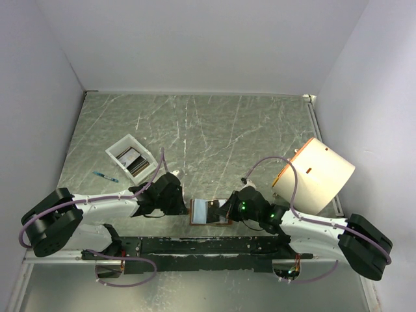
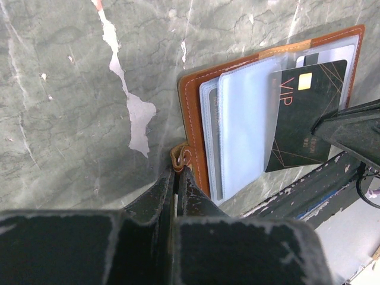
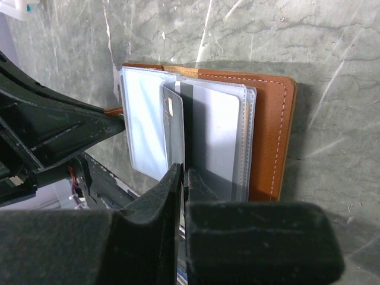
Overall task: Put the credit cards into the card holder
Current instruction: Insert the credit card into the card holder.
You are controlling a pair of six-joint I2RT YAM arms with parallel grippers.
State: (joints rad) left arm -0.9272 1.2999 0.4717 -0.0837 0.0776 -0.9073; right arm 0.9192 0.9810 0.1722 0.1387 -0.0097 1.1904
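The step in hand looks to be feeding the black card (image 2: 306,119) into one of the clear sleeves (image 2: 243,124) of the card holder (image 2: 191,119). The left gripper (image 2: 180,169) is pinched together on the small strap (image 2: 180,155) at the holder's edge. It should press that side down so the holder cannot slide. The right gripper (image 3: 183,175) is clamped on the outer edge of the card. It should push straight along the sleeve's opening, with the card flat and square to it. In the left wrist view the card sits a little tilted, so one corner could catch. The sleeves look thin and floppy, so a slow push is safer than a quick one. Letting go is best only once most of the card is inside.

The holder lies open on the table (image 1: 214,130), with one gripper at each of its two sides. It is brown leather with an orange-brown stitched border and pale blue-grey sleeves stacked inside. The card is black with thin gold lines, a gold chip and the letters VIP. One edge seems to be under a sleeve, and the rest shows bare on top. More cards (image 1: 133,162) sit in a white tray (image 1: 117,146), well apart from the holder, up and to its left in the top view.
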